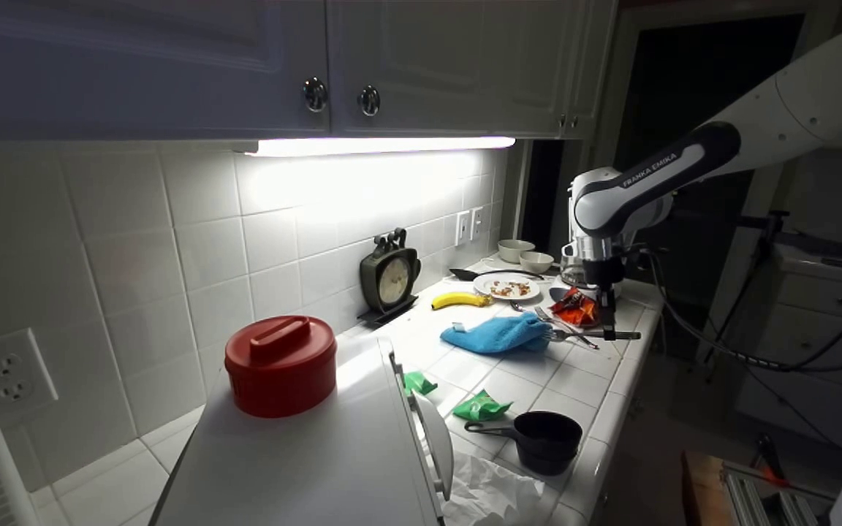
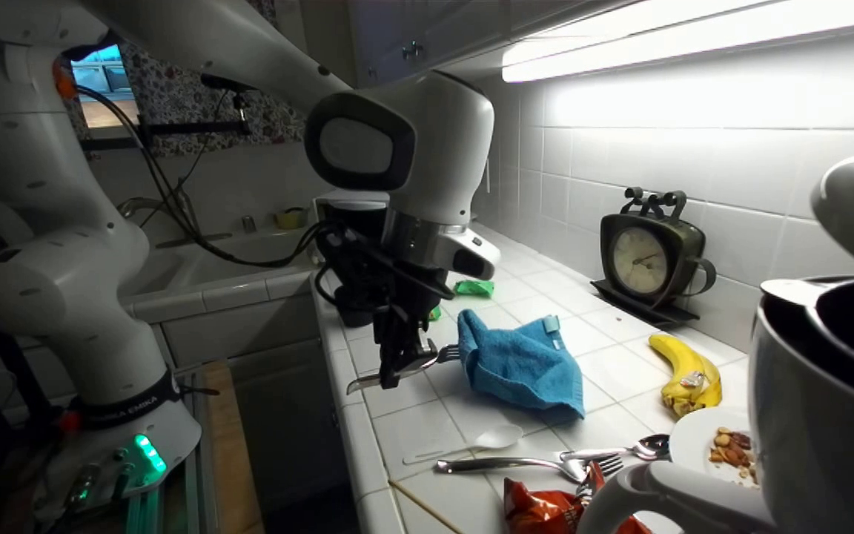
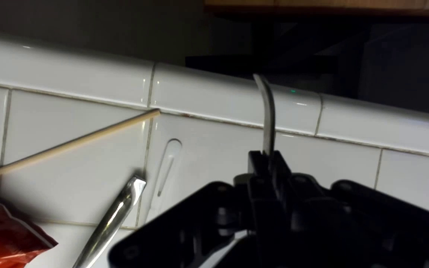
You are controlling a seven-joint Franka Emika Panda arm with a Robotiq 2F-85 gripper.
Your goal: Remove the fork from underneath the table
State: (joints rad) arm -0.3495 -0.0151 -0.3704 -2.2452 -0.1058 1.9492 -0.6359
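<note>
Wrist view showed the gripper [image 3: 270, 159] clenched on the fork [image 3: 269, 111] by its handle, above the table [image 3: 207, 149]; in an exterior view the tines [image 2: 448, 354] met or nearly met the towel [image 2: 520, 371]. Apparently metal, it was probably light, stiff and slick, best pinched on the flat handle.

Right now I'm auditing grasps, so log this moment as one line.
tool: clamped on silver metal fork | tines: beside crumpled blue cloth, contact unclear | place: white tiled countertop, near edge

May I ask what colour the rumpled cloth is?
The rumpled cloth is blue, clearest in an exterior view.
</note>
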